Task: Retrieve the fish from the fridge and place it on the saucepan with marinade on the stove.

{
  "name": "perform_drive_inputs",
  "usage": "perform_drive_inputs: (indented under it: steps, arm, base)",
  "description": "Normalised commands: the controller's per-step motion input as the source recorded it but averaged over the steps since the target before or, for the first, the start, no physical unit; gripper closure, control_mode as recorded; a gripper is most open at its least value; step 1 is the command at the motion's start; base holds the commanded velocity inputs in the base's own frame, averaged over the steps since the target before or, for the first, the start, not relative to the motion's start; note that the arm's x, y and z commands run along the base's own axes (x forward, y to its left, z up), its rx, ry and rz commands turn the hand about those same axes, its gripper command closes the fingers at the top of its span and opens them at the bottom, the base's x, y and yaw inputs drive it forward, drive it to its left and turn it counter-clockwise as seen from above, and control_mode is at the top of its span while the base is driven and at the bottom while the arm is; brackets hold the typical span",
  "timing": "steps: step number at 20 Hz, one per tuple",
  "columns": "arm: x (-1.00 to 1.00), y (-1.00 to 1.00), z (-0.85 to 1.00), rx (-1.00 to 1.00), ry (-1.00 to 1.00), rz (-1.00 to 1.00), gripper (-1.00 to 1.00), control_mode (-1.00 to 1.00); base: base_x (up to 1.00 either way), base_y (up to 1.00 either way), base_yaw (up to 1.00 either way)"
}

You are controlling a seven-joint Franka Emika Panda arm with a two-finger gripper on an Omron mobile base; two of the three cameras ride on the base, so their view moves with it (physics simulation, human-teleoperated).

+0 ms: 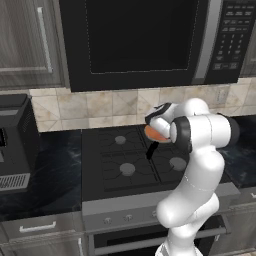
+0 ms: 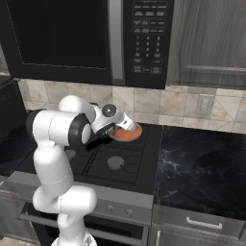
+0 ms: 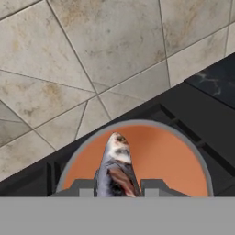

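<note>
Fetch looked done, release pending: the gripper (image 3: 117, 186) had its fingers pinching the fish (image 3: 115, 165) directly over the marinade (image 3: 160, 158) in the saucepan (image 3: 82, 149) on the stove (image 1: 117, 160), rear burner at 2 o'clock, not yet let go.

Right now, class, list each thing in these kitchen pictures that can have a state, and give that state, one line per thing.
fish: held between the gripper fingers, over the marinade
gripper: shut on fish
saucepan: on the stove's back burner, holding marinade
marinade: flat orange disc filling the saucepan
stove: no flames visible on its burners
microwave: door closed
</note>
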Motion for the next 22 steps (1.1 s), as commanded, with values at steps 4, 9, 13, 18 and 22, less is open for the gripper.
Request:
perform_drive_inputs:
  steps: [4,9,13,18,22]
  arm:
    - [0.01,0.00,0.00,0.00,0.00,0.00,1.00,-1.00]
    - [0.05,0.00,0.00,0.00,0.00,0.00,-1.00,-1.00]
    - [0.08,0.00,0.00,0.00,0.00,0.00,-1.00,-1.00]
    - [0.19,0.00,0.00,0.00,0.00,0.00,-1.00,-1.00]
    - [0.16,0.00,0.00,0.00,0.04,0.00,-1.00,-1.00]
  base:
    - [0.00,0.00,0.00]
    - [0.00,0.00,0.00]
    - [0.00,0.00,0.00]
    - [0.00,0.00,0.00]
    - [0.00,0.00,0.00]
